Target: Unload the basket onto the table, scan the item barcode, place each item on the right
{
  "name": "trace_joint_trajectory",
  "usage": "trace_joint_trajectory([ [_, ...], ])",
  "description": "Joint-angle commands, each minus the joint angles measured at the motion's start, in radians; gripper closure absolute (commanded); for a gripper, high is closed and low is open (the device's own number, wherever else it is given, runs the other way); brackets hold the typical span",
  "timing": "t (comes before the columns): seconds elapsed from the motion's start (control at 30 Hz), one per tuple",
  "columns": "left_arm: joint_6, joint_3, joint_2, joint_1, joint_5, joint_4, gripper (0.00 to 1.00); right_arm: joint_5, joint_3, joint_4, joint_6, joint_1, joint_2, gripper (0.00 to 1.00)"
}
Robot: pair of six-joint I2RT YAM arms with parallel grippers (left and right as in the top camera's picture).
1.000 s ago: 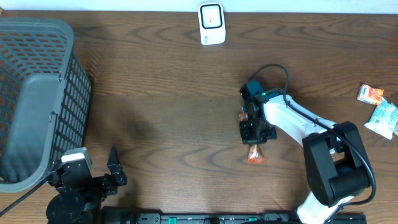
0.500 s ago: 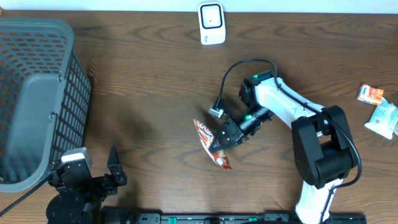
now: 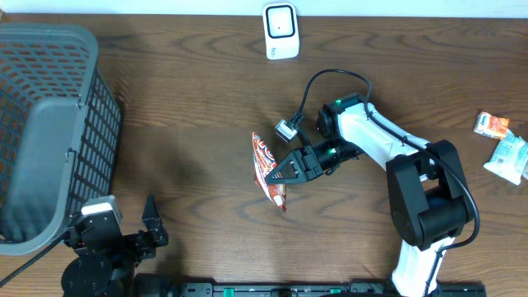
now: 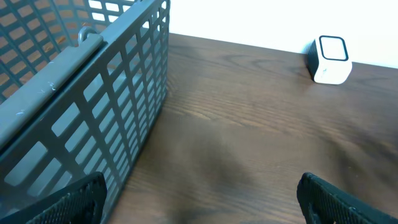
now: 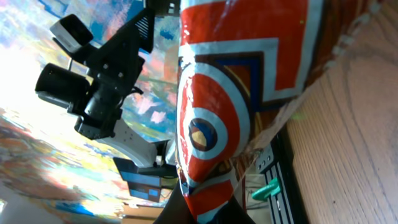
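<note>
Dark wooden table (image 3: pixel 190 124). At centre, our right gripper (image 3: pixel 283 174) clamps a red-and-white foil snack packet (image 3: pixel 264 161); our left gripper (image 4: pixel 199 208) gapes wide, lower left. We judge the limp packet may sag, hiding its barcode from the white boxy scanner (image 3: pixel 280 31), top centre.

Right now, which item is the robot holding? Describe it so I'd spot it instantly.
Find the middle of the brown wooden table, where the right gripper reaches. It pinches a red-orange packet with white stripes; the two other packets lie loose at the table's right edge.
</note>
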Motion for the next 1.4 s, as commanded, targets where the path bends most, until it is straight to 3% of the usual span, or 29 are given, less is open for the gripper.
trace_joint_trajectory([
  [0.0,-0.001,-0.001,-0.005,0.003,0.01,0.002,0.02,-0.056,0.007,0.003,-0.078,0.009,-0.012,0.99],
  [0.2,-0.001,0.0,-0.005,0.003,0.01,0.001,0.02,-0.056,0.007,0.002,-0.195,0.034,-0.012,0.99],
  [0.37,-0.001,-0.001,-0.005,0.003,0.01,0.001,0.02,-0.056,0.007,0.006,-0.338,0.136,-0.012,0.99],
  [0.8,-0.001,0.0,-0.005,0.003,0.01,0.001,0.02,-0.056,0.068,0.01,-0.338,0.239,-0.012,0.99],
  [1.07,-0.001,-0.001,-0.005,0.003,0.01,0.001,0.02,-0.056,0.072,0.009,-0.338,0.214,-0.012,0.99],
  [1.37,-0.001,0.0,-0.005,0.003,0.01,0.001,0.02,0.034,0.073,-0.051,-0.372,0.056,-0.012,0.99],
])
